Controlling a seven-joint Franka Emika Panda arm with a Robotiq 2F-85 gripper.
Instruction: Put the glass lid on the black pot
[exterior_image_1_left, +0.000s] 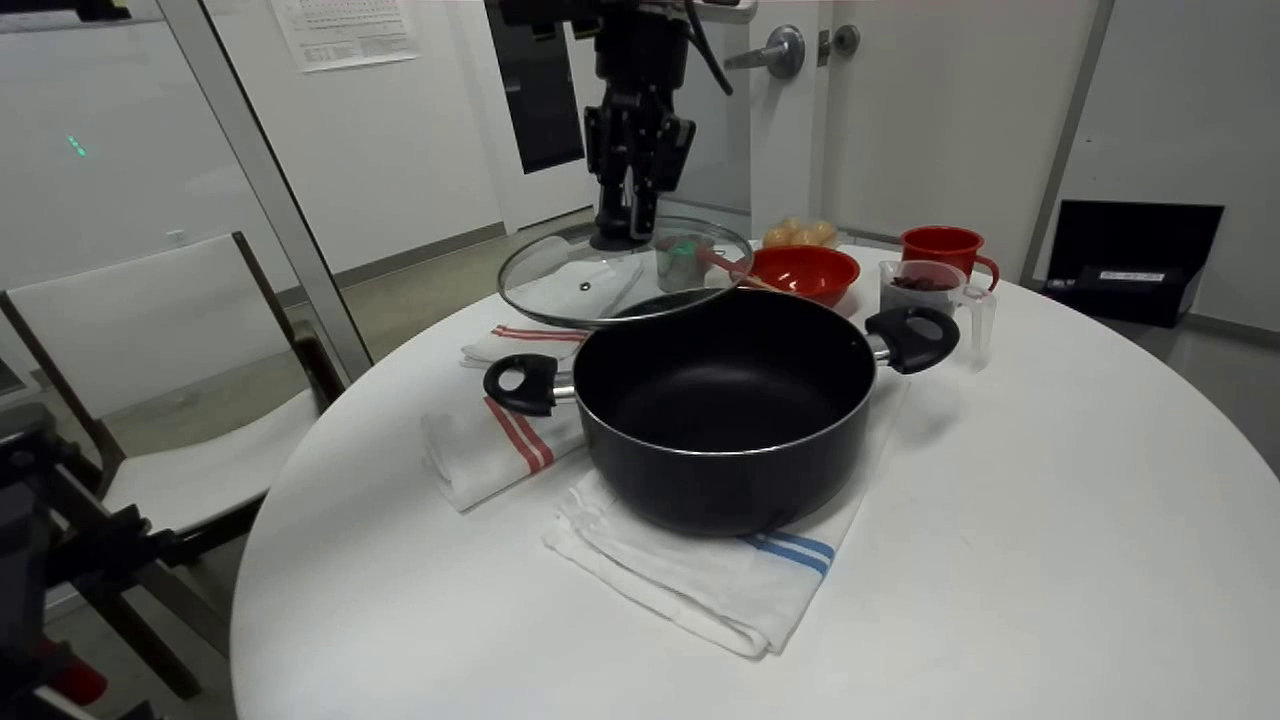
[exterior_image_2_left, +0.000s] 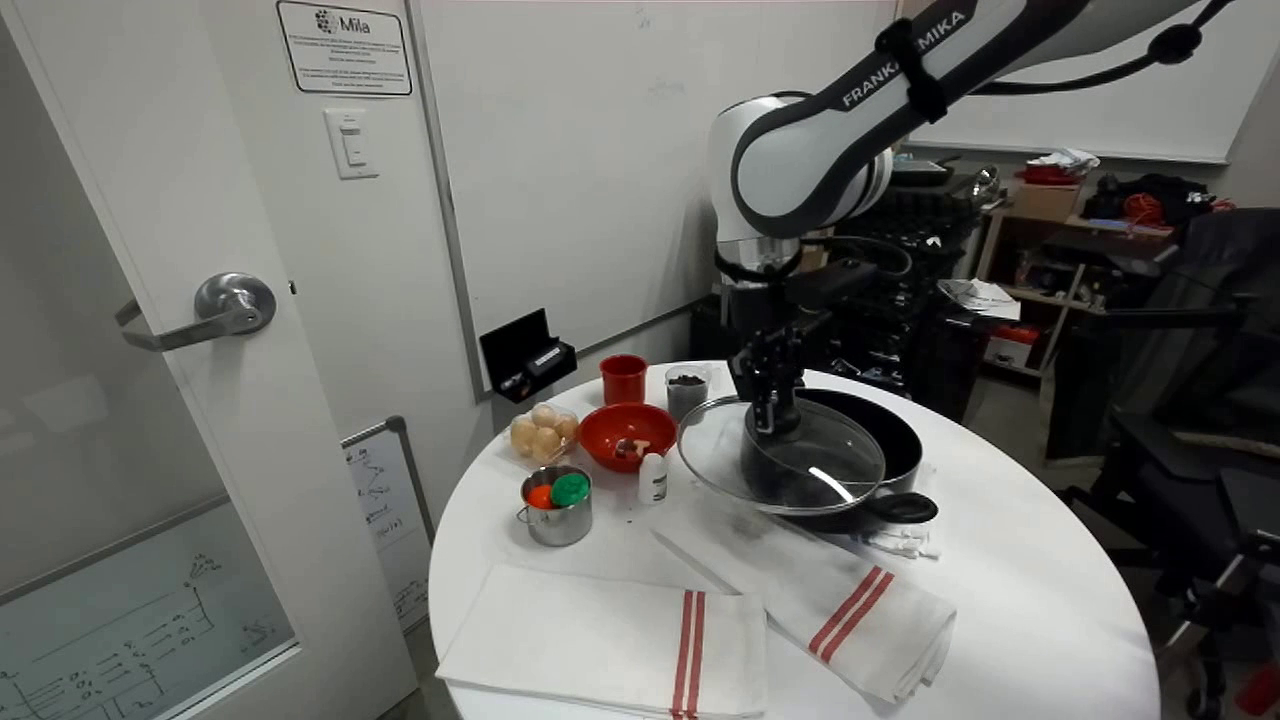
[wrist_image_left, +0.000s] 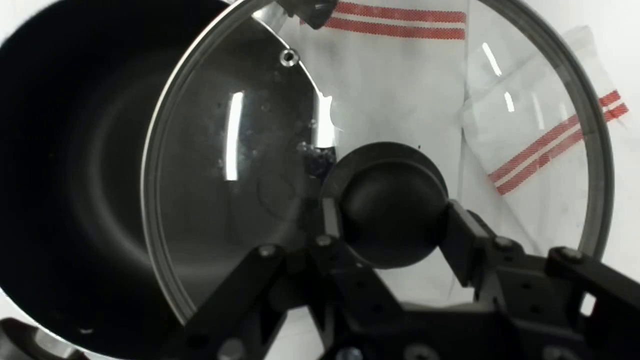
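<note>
1. Gripping the black knob (wrist_image_left: 389, 197) from both sides, my gripper (wrist_image_left: 394, 220) holds the glass lid (wrist_image_left: 270, 150) above the white table (exterior_image_1_left: 1050, 500), fingers (wrist_image_left: 462, 245) clamped on that knob.
2. Below my gripper and off to one side, the black pot (exterior_image_1_left: 725, 490) stands on a blue-striped towel (exterior_image_1_left: 690, 590), its mouth partly overlapped by the lid.
3. Beneath my gripper, red-striped towels (exterior_image_2_left: 790, 580) show through the glass.
</note>
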